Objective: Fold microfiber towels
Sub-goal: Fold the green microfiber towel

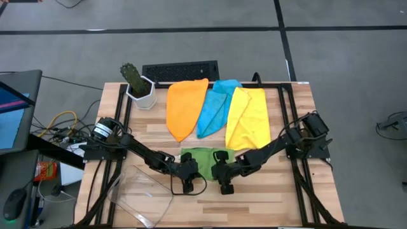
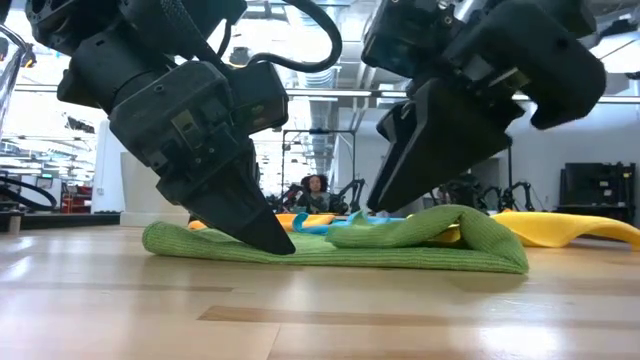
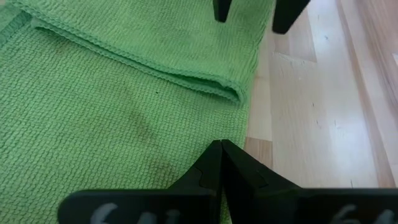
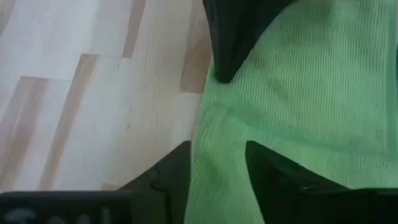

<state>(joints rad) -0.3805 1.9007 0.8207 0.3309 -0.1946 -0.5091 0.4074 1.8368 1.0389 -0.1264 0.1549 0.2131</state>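
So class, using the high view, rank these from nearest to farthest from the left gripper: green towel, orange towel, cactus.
1. Green towel: right beside the left gripper, at the table's front middle.
2. Orange towel: farther back, left of the blue one.
3. Cactus: back left corner, in its white pot.

- Three towels lie side by side across the table's far half: one at left, one in the middle, one at right, edges overlapping.
- A fourth towel lies nearer the front, before the middle one.
- The left gripper sits at its left edge, the right gripper at its right edge.
- A cactus pot stands at the far left corner.
- A keyboard lies behind the towels.
- A clear sheet lies at front left.
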